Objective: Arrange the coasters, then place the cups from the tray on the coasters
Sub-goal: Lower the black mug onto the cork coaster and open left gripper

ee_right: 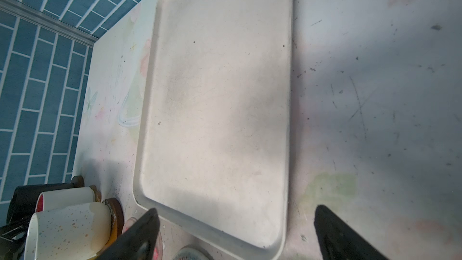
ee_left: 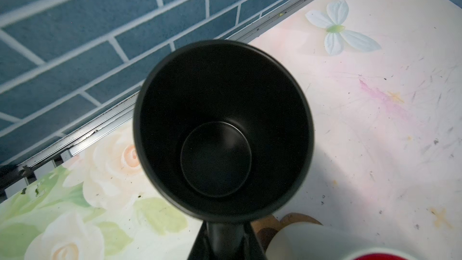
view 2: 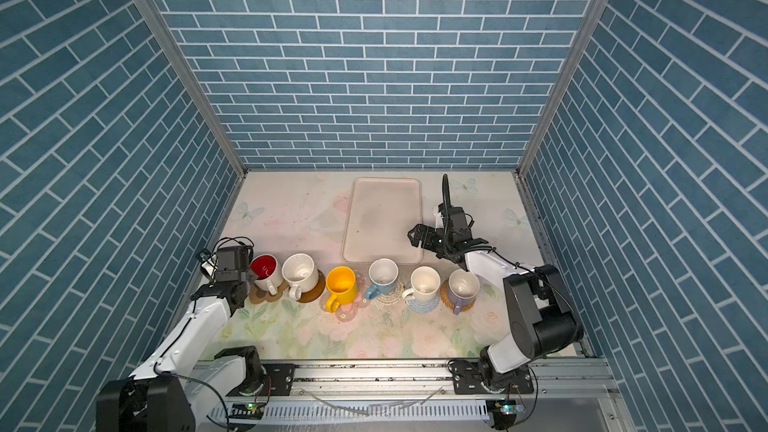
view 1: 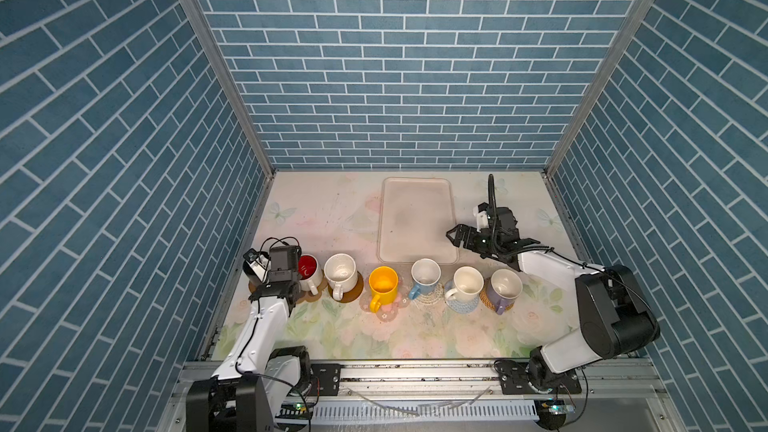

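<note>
At the 9 o'clock end of the mug row, the black mug (ee_left: 222,131) is clamped by its handle in the left gripper (ee_left: 222,238), upright over a brown disc (view 1: 253,287); whether contact is made cannot be told. Toward 3 o'clock, 6 mugs are seated on coasters:
- red-lined mug (view 1: 309,272) on the paw coaster (view 1: 312,292)
- speckled cream mug (view 1: 340,272) on another disc (view 1: 354,290)
- yellow mug (view 1: 383,284) on the pink flower (view 1: 388,312)
- light blue mug (view 1: 424,275) on the white round (view 1: 431,297)
- plain cream mug (view 1: 466,284) on the blue round (view 1: 463,306)
- lavender mug (view 1: 505,288) on the tan round (view 1: 487,299)

The tray (view 1: 415,222) lies at 12 o'clock of the row. At its 4 o'clock corner, the right gripper (view 1: 455,236) is held with jaws spread wide, nothing gripped.
</note>
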